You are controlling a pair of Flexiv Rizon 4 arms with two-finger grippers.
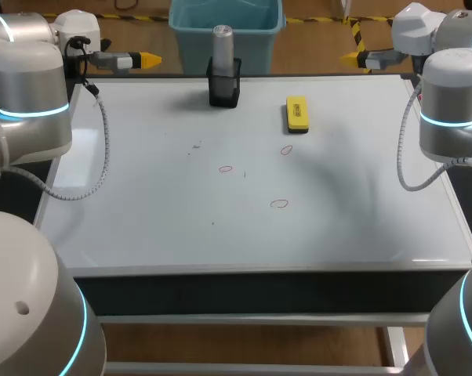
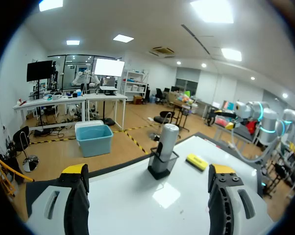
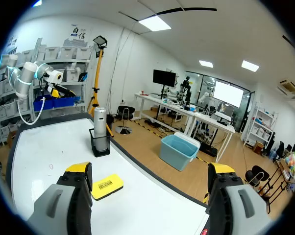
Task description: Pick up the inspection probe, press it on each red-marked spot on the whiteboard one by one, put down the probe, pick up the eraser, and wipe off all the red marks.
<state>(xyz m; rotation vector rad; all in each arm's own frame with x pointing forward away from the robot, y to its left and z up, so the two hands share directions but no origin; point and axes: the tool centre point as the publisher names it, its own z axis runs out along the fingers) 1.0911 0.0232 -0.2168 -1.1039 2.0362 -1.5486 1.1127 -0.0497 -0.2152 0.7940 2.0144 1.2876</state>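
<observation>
The silver inspection probe (image 1: 223, 43) stands upright in a black holder (image 1: 224, 86) at the back of the whiteboard (image 1: 142, 204). A yellow eraser (image 1: 297, 113) lies flat to its right. Three small red marks are drawn mid-board: one (image 1: 226, 168), another (image 1: 287, 150), a third (image 1: 279, 204). My left gripper (image 1: 146, 59) hovers open at the back left corner, the probe (image 2: 166, 142) and eraser (image 2: 197, 162) ahead of it. My right gripper (image 1: 354, 57) hovers open at the back right corner, with the probe (image 3: 99, 123) and eraser (image 3: 107, 186) ahead.
A blue bin (image 1: 226, 31) stands on the floor just behind the board, beyond the holder. Grey cables (image 1: 103, 157) hang from both arms over the board's side edges.
</observation>
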